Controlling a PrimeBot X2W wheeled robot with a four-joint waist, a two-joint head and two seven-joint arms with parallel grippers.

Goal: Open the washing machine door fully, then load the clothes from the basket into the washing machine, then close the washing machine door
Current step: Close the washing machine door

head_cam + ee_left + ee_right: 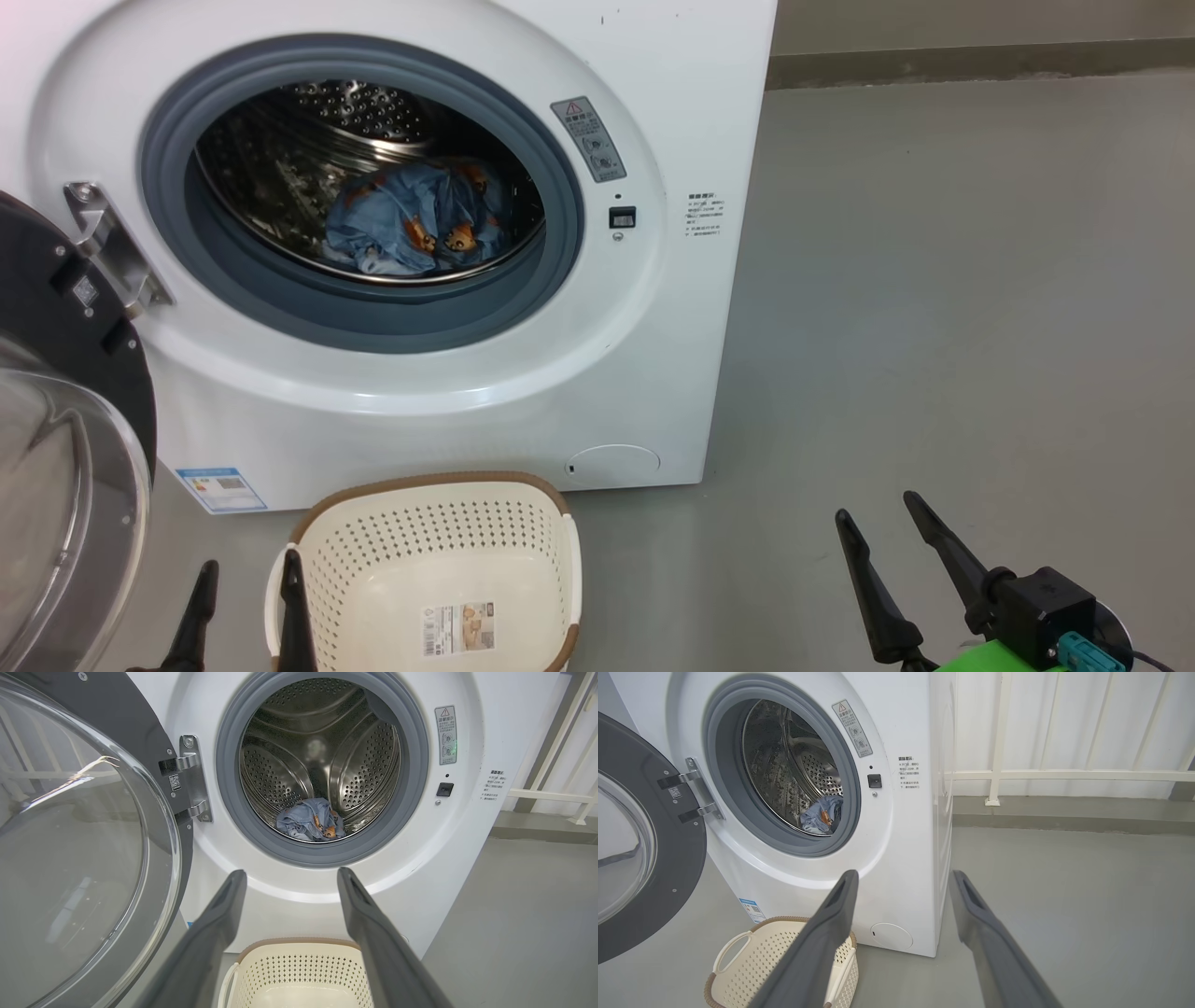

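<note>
- Both claws sit nearest the lens: left claw [249,569] low at the left, right claw [878,509] low at the right, each spread wide and holding nothing.
- Clothes [415,219] lie in a blue heap at the bottom of the drum [355,112], behind the grey gasket [373,322]. No fold seems to trail over the lip, but if one does slip forward, the door would pinch it and fail to seal.
- Basket [420,481] stands on the floor just in front of the washing machine [448,392], apparently empty but for a label on its bottom. Loading looks done, so closing is my guess for the next job.
- Washing machine door [65,448] hangs wide open at the left on its metal hinge [112,247], with the left claw just beside the glass.
- Risk one: the glossy rim and bulging glass give thin fingers little purchase, so a push could skid off.
- Risk two: an arm sweeping low with the door could knock the basket, which sits between the left claw and the machine.
- Risk three: too gentle a push leaves the door resting on the gasket without catching in the black latch socket [622,217].
- Right of it all, grey floor [934,280] leaves room to manoeuvre.
</note>
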